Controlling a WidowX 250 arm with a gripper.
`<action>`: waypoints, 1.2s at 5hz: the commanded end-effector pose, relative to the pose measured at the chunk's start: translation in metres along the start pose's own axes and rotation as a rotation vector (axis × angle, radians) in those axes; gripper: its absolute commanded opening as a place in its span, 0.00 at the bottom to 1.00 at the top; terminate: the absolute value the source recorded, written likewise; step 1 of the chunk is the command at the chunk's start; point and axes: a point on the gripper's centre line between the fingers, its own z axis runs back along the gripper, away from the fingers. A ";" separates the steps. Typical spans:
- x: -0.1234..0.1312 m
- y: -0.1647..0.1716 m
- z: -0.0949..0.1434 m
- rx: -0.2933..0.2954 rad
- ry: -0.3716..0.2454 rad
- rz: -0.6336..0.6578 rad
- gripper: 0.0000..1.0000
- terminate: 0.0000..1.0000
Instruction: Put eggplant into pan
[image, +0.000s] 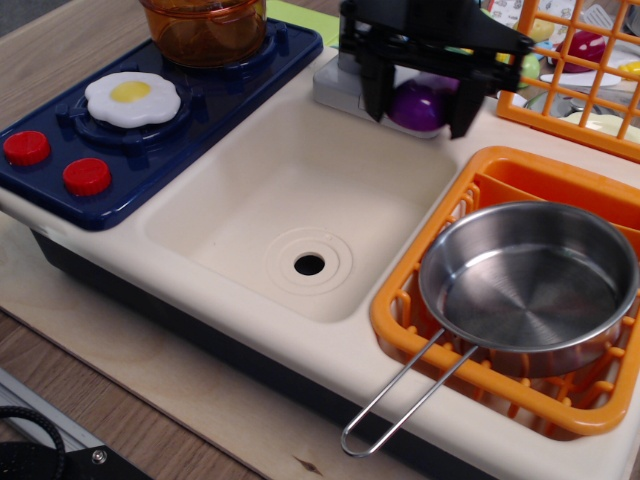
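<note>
The purple eggplant (416, 106) sits between the two black fingers of my gripper (418, 110), at the back of the toy sink unit, just over the grey faucet base (334, 88). The fingers (376, 92) press against both of its sides, so the gripper is shut on it. Its stem cap is hidden by the gripper body. The shiny steel pan (530, 295) is empty and rests in the orange dish rack (398, 312) at the right. Its wire-loop handle (395, 405) points to the front left. The gripper is behind and to the left of the pan.
A cream sink basin (300, 215) with a drain hole lies in the middle. A blue stove (60, 135) at the left holds a fried egg toy (132, 98) and an amber pot (205, 28). An orange wire basket (560, 95) with toy dishes stands at the back right.
</note>
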 end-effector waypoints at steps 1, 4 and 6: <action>-0.008 -0.024 0.036 -0.002 -0.040 0.084 0.00 0.00; -0.081 -0.062 0.077 0.004 0.033 0.354 0.00 0.00; -0.098 -0.073 0.078 -0.016 0.034 0.388 1.00 0.00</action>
